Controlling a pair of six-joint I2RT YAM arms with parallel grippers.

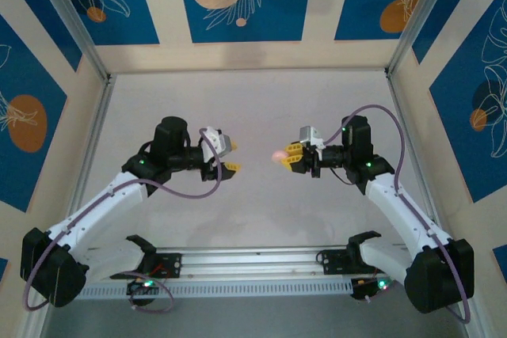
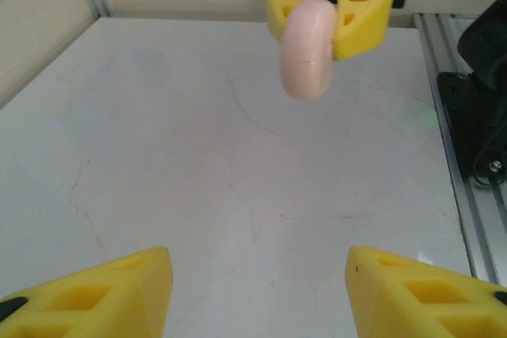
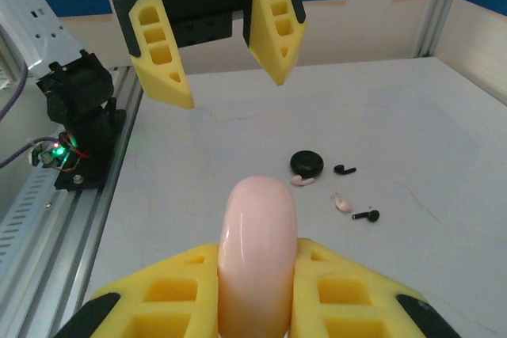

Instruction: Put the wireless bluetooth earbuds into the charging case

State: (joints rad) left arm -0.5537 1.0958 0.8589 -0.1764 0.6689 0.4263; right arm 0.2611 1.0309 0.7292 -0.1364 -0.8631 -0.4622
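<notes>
Fingers R: my right gripper [image 1: 287, 157] pinches charging case [image 3: 257, 235] edgewise, off table [image 2: 158, 156], prob. to present it.
Fingers L: my left gripper [image 2: 257, 263] spread, empty, facing case; likely for the lid.
Earbuds: far earbud [image 3: 344, 169], near earbud [image 3: 366, 215] on table by black disc [image 3: 306, 164], not yet cased.

My right gripper [image 3: 257, 267] clamps the smooth pink charging case [image 3: 256, 227] on edge. One tiny black earbud [image 3: 344, 169] lies on the bench [image 3: 444, 132], a second earbud [image 3: 366, 215] near it.
</notes>
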